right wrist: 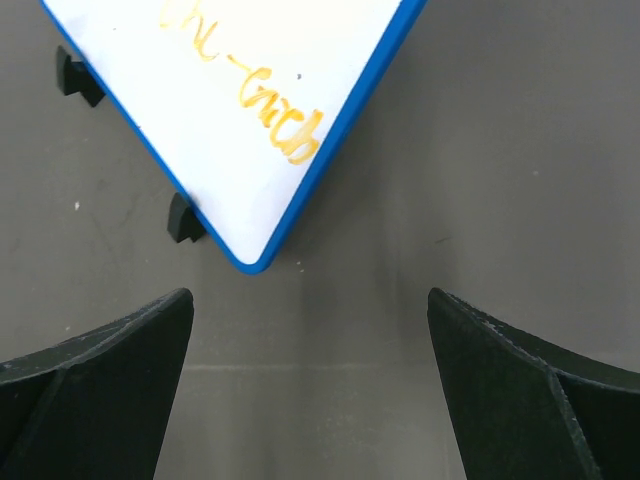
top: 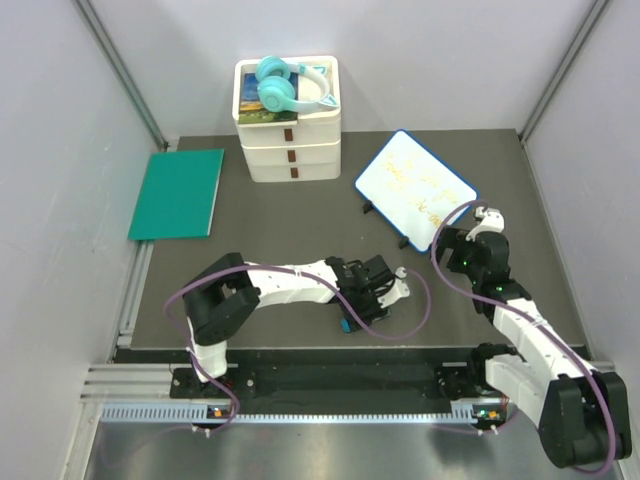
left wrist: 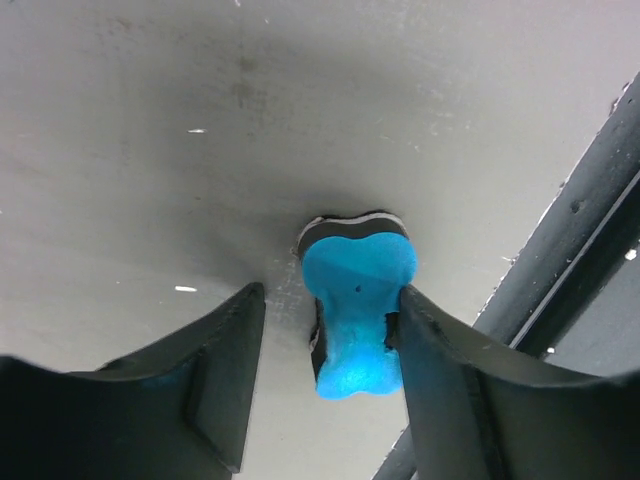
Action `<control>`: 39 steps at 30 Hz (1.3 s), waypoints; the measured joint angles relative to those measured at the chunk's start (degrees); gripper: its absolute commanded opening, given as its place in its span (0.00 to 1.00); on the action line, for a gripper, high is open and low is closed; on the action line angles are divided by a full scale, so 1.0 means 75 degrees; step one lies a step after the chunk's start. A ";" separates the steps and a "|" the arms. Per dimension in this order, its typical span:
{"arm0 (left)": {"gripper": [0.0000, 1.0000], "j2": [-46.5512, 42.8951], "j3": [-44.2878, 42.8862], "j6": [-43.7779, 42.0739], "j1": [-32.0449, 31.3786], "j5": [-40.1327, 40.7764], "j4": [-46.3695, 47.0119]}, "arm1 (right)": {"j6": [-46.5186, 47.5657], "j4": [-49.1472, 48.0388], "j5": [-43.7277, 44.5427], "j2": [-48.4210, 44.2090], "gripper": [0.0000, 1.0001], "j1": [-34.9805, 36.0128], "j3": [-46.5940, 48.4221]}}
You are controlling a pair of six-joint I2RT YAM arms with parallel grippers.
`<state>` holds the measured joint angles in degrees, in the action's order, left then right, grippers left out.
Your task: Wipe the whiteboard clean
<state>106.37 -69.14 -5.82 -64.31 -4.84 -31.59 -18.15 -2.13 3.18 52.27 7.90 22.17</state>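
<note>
Left pincer [left wrist: 331, 300]: jaws partly spread, set either side of a blue eraser [left wrist: 358, 315] that rests on the grey surface [left wrist: 200, 150]. One finger [left wrist: 450, 390] lies against the eraser's side. The other finger [left wrist: 225, 380] stands off with a visible gap, so I record no grip. The top view puts this eraser close to the surface's near edge, about mid-width.

Right pincer [right wrist: 310, 300]: jaws wide, holding nothing, above bare surface just off a rounded corner of the whiteboard [right wrist: 230, 100]. No contact with the board.

Whiteboard: lies on the right far part of the surface, turned on the diagonal. The blue frame is intact where seen, and yellow-orange writing [right wrist: 285, 125] remains on the white face. Two black stand feet [right wrist: 183, 220] project from under one edge.

Other items, from the top view: a green mat [top: 178, 192] at the far left, and a stack of white trays [top: 290, 150] at the far middle, carrying turquoise headphones [top: 285, 88].
</note>
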 measured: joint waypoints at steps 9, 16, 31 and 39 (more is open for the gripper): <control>0.00 0.0003 0.0003 0.0087 -0.0041 0.0189 0.0015 | -0.0286 0.0032 -0.0796 0.0230 0.99 -0.0475 0.0047; 0.00 -0.0035 0.0003 0.0207 -0.0119 0.0481 0.0020 | -0.0629 -0.0134 -0.1504 0.0863 0.97 -0.1049 0.0641; 0.00 -0.0527 -0.1195 0.0251 0.1690 0.0973 0.1023 | -0.1489 -0.2873 -0.3867 0.2961 0.86 -0.1778 0.0280; 0.00 0.0516 -0.3316 0.0787 0.2276 0.0915 0.2078 | -0.1923 -0.3841 -0.4366 0.3526 0.74 -0.1781 -0.0152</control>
<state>110.24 -94.02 0.08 -47.24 2.02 -16.01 -32.58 -30.94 -29.56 78.72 -5.45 21.04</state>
